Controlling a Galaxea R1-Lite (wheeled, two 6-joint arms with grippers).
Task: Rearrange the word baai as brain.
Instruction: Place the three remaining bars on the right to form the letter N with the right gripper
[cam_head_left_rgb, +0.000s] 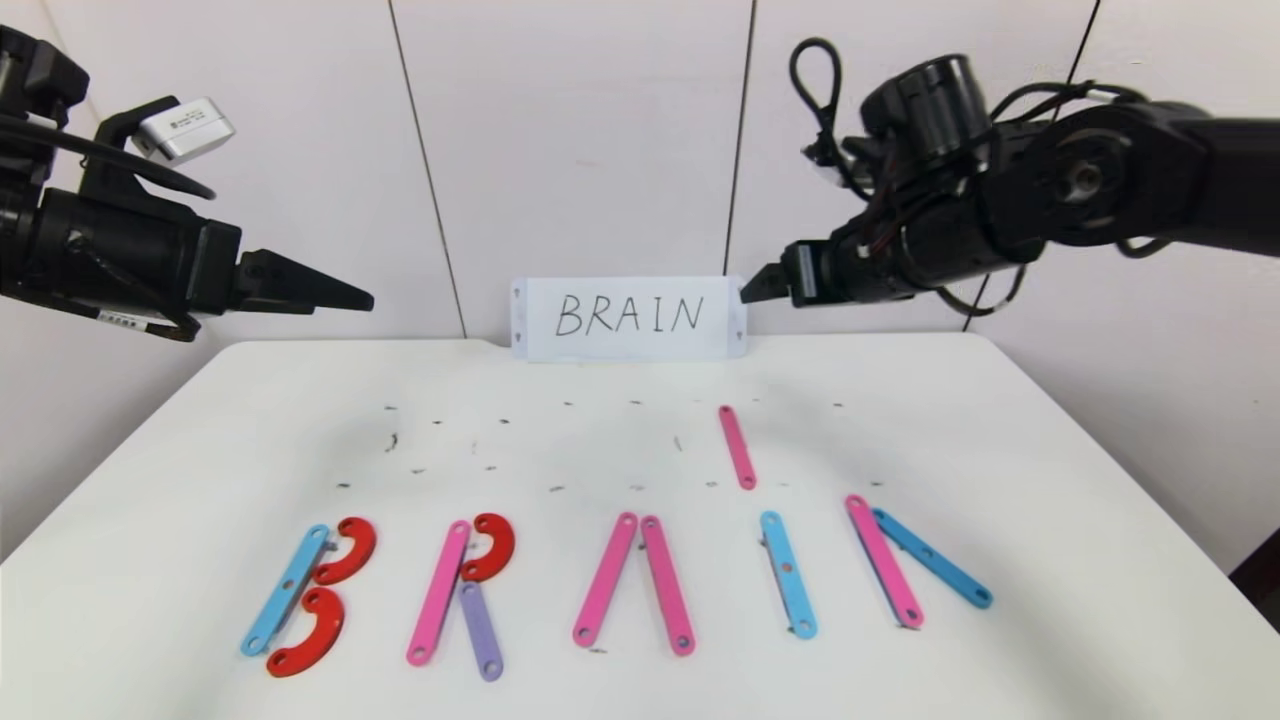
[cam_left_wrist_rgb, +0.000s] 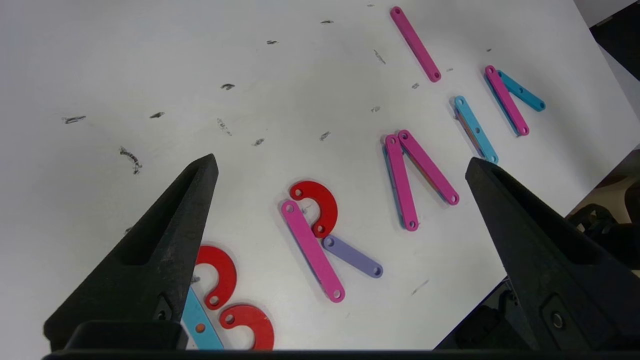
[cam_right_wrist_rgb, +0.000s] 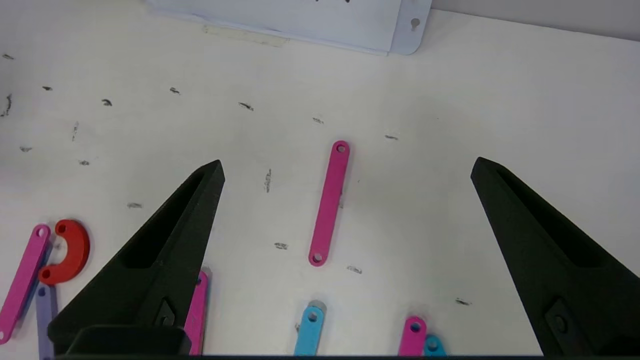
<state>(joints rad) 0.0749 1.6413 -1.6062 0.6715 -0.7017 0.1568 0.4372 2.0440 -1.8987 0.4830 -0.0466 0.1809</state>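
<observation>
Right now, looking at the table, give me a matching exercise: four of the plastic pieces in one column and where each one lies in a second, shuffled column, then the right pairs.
Things:
1. purple bar
2. lone pink bar
3. lower red curve
4. dark-blue bar

Places:
A. by itself, between the letter row and the white card
B. far right of the row, slanting off a pink bar
C. far left of the row, beside a light-blue bar
D. under a red curve, as the leg of the R

Pairs: 1-D, 2-A, 3-C, 4-B
</observation>
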